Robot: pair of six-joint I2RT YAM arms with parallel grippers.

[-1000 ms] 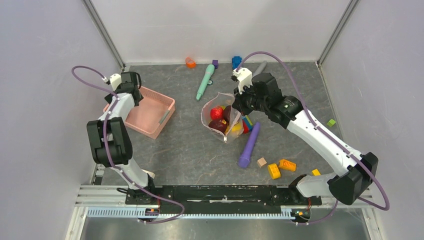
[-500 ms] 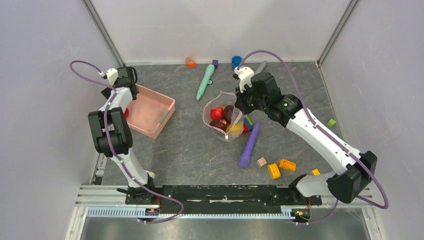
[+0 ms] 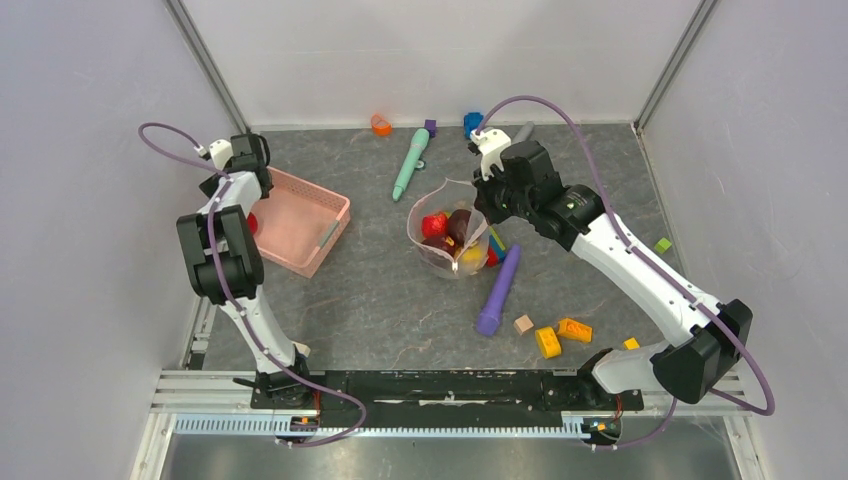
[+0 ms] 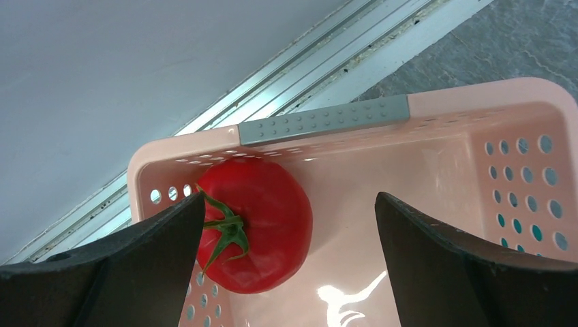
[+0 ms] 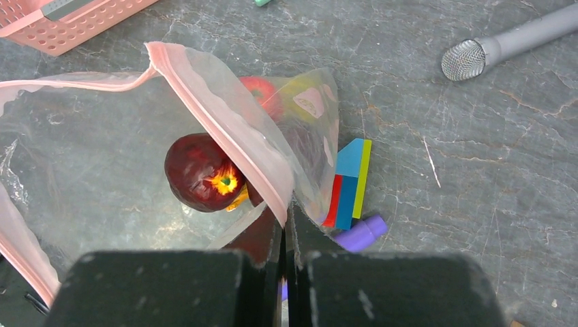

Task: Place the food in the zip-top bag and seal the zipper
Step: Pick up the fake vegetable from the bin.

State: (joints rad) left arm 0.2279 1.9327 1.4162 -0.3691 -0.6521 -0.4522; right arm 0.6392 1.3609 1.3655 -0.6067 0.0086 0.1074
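Observation:
The zip-top bag (image 3: 436,208) stands open mid-table with its mouth held up. My right gripper (image 5: 286,212) is shut on the bag's pink zipper (image 5: 225,129) edge at the right side (image 3: 487,207). Inside lie food pieces: a dark maroon fruit (image 5: 201,174), a red one (image 3: 434,225) and a yellow one (image 3: 470,256). A red tomato (image 4: 262,225) sits in the front-left corner of the pink basket (image 4: 477,177). My left gripper (image 4: 290,197) hangs open above it, the left finger (image 4: 136,259) beside the tomato and not touching it.
A multicoloured block (image 5: 347,184) and a purple stick (image 3: 498,290) lie right beside the bag. A teal stick (image 3: 410,165) lies behind it and a grey microphone (image 5: 504,41) at the back. Yellow and orange blocks (image 3: 560,335) are scattered at front right.
The left arm has shifted a little toward the basket's back-left corner. The right gripper has drawn the bag's edge slightly back, and the mouth stands wider.

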